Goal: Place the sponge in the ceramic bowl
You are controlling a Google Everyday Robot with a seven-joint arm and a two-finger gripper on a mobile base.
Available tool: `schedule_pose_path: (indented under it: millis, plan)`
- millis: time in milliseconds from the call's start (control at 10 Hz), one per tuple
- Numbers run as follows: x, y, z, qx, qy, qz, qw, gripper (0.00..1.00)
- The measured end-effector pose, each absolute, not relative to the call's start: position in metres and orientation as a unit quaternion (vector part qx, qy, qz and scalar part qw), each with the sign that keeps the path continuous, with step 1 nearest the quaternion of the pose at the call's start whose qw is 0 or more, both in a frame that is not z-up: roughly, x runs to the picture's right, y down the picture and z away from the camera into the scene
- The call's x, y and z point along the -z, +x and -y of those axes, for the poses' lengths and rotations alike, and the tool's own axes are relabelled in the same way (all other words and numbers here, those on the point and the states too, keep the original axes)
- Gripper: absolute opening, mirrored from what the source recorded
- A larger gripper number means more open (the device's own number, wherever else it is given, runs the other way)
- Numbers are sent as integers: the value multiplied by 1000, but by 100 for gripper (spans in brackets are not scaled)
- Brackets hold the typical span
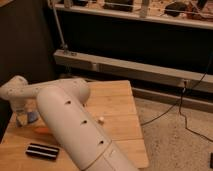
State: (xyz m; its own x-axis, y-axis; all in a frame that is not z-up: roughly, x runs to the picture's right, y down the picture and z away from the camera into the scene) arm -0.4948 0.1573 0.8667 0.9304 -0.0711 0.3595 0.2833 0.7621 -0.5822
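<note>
My white arm (75, 125) sweeps across the wooden table (115, 105) and fills the foreground. At its far-left end the gripper (21, 118) hangs down over the table's left edge. A small light-blue patch, the sponge (32, 116), shows right beside the gripper; whether it is held cannot be told. Just below and to the right, a reddish-orange sliver of the ceramic bowl (43, 130) peeks out from behind the arm, which hides most of it.
A black ribbed rectangular object (42, 150) lies near the table's front left. A tiny pale item (101, 119) sits mid-table. Behind the table run a metal rail and a dark wall; cables trail on the floor at right.
</note>
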Motion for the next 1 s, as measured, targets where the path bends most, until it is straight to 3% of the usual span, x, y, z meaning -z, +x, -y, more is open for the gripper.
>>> schedule_pose_path:
  millis: [500, 1000]
  plan:
    - [-854, -502, -139, 106, -300, 144, 937, 3]
    - [-821, -483, -70, 75, -242, 129, 959, 0]
